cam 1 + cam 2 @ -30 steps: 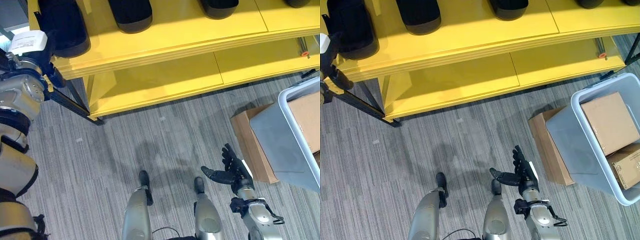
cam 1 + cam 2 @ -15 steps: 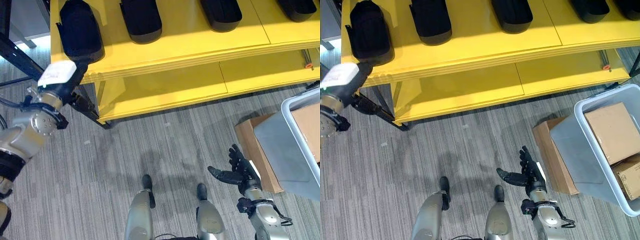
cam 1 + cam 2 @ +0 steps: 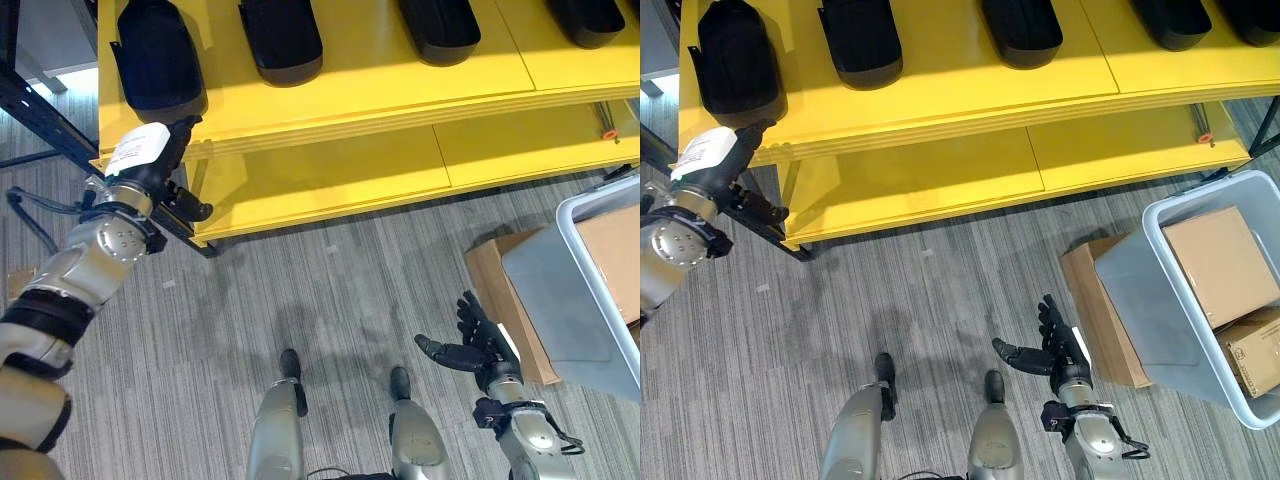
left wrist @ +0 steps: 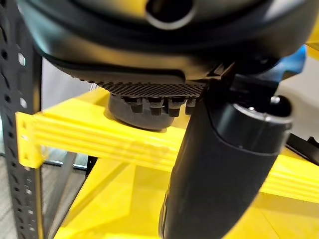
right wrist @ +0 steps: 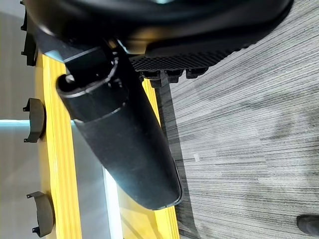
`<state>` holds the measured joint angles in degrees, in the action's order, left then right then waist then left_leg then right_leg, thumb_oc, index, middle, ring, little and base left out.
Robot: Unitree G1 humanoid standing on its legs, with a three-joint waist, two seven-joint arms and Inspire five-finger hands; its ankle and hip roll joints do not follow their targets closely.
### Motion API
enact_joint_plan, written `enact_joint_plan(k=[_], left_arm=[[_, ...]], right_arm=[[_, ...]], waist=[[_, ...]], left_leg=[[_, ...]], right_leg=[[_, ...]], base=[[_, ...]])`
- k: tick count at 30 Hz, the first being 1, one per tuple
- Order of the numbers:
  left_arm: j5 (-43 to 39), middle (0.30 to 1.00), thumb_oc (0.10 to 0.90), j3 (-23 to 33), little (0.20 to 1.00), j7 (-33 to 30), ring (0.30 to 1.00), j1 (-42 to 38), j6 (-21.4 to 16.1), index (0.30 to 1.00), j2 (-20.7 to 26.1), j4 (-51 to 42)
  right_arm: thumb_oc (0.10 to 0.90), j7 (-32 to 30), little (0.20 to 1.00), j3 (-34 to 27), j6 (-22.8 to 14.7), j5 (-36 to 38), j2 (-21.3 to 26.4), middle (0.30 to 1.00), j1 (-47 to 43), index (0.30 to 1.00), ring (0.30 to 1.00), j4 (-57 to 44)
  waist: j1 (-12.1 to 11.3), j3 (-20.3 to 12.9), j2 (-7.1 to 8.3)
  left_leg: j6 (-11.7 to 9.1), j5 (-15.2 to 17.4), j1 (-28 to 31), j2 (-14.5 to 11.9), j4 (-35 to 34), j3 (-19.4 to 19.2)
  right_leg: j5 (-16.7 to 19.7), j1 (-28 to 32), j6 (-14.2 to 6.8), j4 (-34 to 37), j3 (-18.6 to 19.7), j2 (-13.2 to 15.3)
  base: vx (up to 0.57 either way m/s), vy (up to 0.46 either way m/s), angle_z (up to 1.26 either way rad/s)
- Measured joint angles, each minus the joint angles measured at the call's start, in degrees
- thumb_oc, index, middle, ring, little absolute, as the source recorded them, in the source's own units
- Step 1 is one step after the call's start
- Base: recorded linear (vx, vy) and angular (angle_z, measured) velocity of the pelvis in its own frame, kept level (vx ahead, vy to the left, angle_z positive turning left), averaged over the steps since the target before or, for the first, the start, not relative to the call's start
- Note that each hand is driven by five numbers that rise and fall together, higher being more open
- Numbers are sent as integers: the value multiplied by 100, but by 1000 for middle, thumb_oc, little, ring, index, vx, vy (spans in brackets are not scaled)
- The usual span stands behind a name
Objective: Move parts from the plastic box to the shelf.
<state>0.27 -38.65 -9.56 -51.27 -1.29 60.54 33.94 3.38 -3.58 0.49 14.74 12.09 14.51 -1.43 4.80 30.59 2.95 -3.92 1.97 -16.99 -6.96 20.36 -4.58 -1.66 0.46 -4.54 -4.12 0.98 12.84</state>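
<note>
Parts (image 3: 865, 40), dark moulded shells, lie in a row along the top board of the yellow shelf (image 3: 940, 110), the leftmost one at its left end, so several look already delivered. The plastic box (image 3: 1160, 290), pale grey, sits on a brown cardboard box off the shelf's right end; inside it I can make out two brown cartons (image 3: 1215, 250), no loose dark part, so how many are left I cannot tell. The cardboard box underneath shows past the plastic box's left wall. The left hand (image 3: 165, 165) is up at the shelf's front left corner, just below the leftmost part, apparently holding nothing; its finger spread I cannot tell. The right hand (image 3: 1055, 345) hangs low over the carpet, fingers spread wide and empty, near the box
</note>
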Motion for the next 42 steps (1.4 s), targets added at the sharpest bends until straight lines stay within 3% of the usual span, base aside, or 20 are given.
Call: enact_joint_plan(k=[14, 27, 42], left_arm=[[-3, 1000, 900, -731, 1000, 5, 1000, -1107, -6, 1000, -342, 1047], [-2, 1000, 900, -1098, 1000, 34, 1000, -1389, -42, 1000, -479, 1940], [-3, 1000, 900, -1202, 1000, 41, 1000, -1453, -47, 1000, -578, 2074]], right_arm=[[900, -20, 1000, 83, -23, 0, -28, 1000, 68, 1000, 1000, -15], [900, -41, 1000, 118, -44, -1, -17, 1000, 63, 1000, 1000, -67], [900, -49, 1000, 225, -57, -3, 26, 1000, 86, 1000, 1000, -65]], waist=[[124, 2, 23], [162, 2, 21], [220, 2, 20]], left_leg=[[42, -32, 10, 6, -32, -1], [23, -19, -92, 9, -18, -2], [54, -38, -201, 26, 28, -17]], right_leg=[[0, 5, 0, 15, -4, 3], [-2, -99, 3, 6, 1, 10], [-1, -208, 1, -27, 6, 35]], base=[[0, 0, 0], [0, 0, 0], [0, 0, 0]])
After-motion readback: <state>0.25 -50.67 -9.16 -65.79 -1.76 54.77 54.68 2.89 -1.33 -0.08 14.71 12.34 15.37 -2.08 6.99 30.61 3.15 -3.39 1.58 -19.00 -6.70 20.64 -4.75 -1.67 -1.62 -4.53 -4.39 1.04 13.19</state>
